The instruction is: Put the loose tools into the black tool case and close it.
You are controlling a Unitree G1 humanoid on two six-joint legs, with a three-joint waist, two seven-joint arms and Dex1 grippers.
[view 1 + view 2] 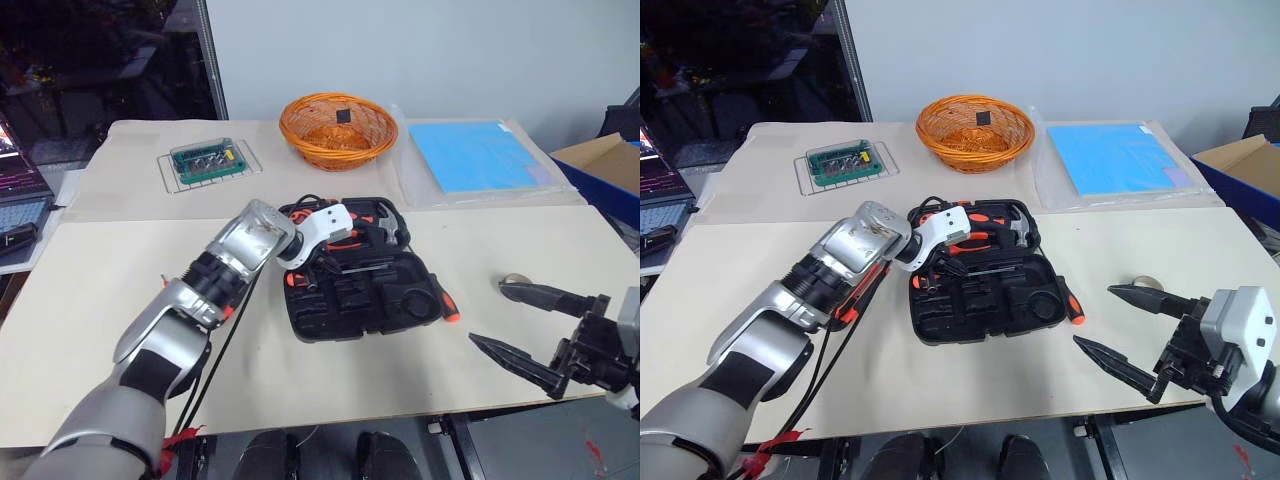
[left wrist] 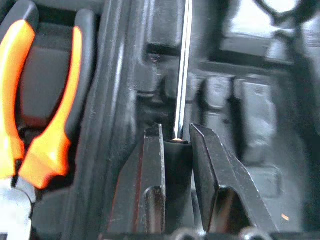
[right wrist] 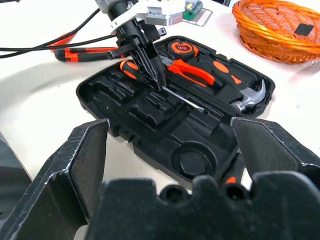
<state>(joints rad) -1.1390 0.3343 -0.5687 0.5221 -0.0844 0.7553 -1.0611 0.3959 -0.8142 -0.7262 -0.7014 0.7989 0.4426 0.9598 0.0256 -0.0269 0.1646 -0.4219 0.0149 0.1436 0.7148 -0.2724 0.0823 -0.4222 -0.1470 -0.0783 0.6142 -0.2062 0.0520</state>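
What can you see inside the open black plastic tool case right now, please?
Inside the black plastic tool case: orange-handled pliers, a steel-headed hammer, and a long-shaft screwdriver gripped by the left gripper. The arm hides the middle of the case's left side.

The left gripper (image 3: pixel 150 75) partly hides the black handle of the long screwdriver (image 2: pixel 183 75) (its steel shaft shows beyond), and the tool case (image 2: pixel 125 100) runs past every edge there.

Lab or workshop: plywood bench (image 1: pixel 300 390), laptop (image 1: pixel 20 190), cardboard box (image 1: pixel 605 160).

Silver-grey left arm (image 1: pixel 160 330) with black cables, white wrist, black-fingered end effectors.
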